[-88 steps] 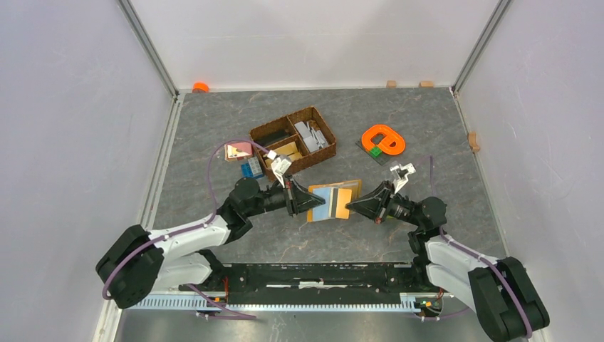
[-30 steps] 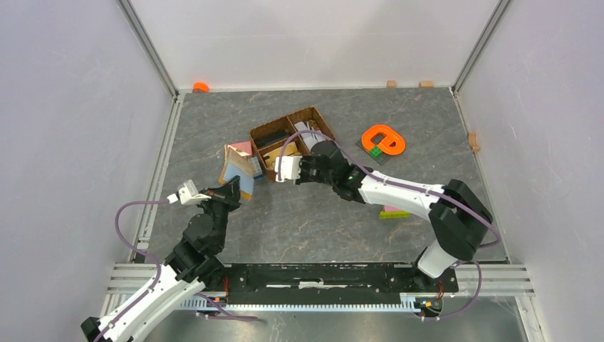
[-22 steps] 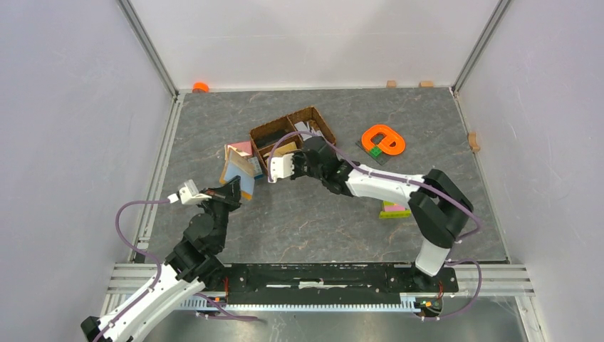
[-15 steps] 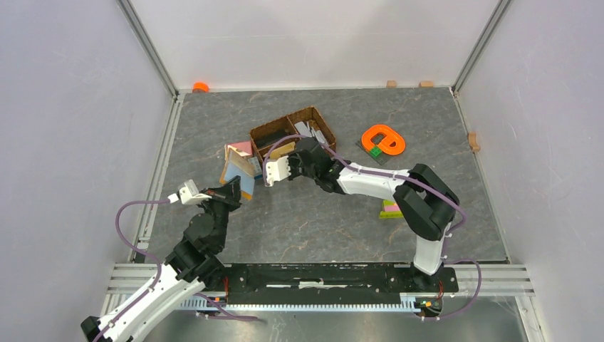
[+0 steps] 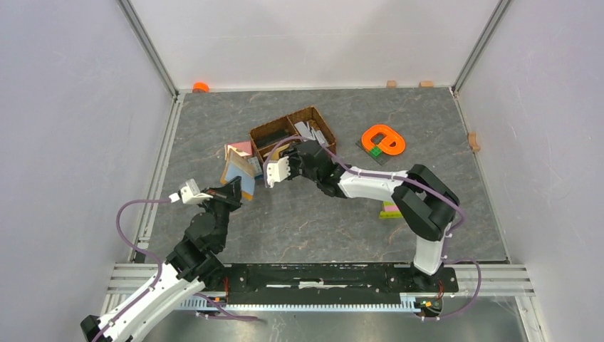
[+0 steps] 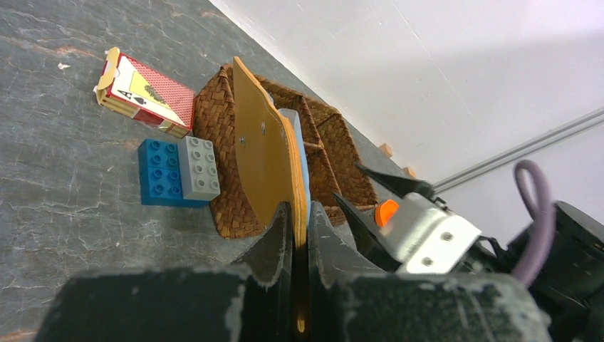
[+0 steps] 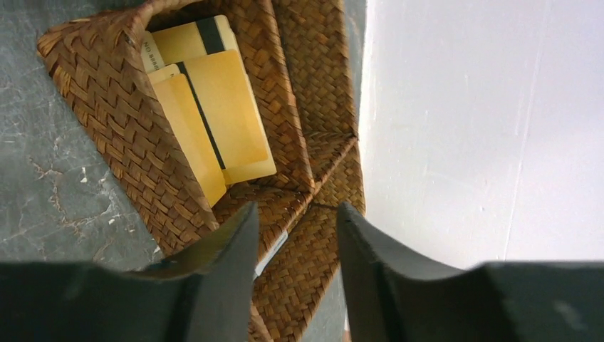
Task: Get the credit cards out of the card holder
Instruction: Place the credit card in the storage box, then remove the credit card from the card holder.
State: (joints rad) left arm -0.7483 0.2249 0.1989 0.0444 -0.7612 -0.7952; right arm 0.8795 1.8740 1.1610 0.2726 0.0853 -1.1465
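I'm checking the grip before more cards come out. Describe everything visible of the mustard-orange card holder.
The flat mustard-orange leather-like card holder is pinched at one edge between the shut fingers of the left tool, held upright on edge. Its outer face is smooth, with two small rivets and a curved rim; a light blue panel shows behind it. From above it hangs partly open, tan and blue inside, left of the brown wicker basket. Whether it touches the basket is unclear.

You have open bench (image 5: pixel 313 228) in front of the wicker basket (image 5: pixel 281 120). Its left side is crowded: the card holder (image 6: pixel 267 149) is held on edge beside the basket, with toy blocks (image 6: pixel 178 171) and a playing-card box (image 6: pixel 149 92) close by. The right gripper (image 7: pixel 295 210) hangs over the basket.
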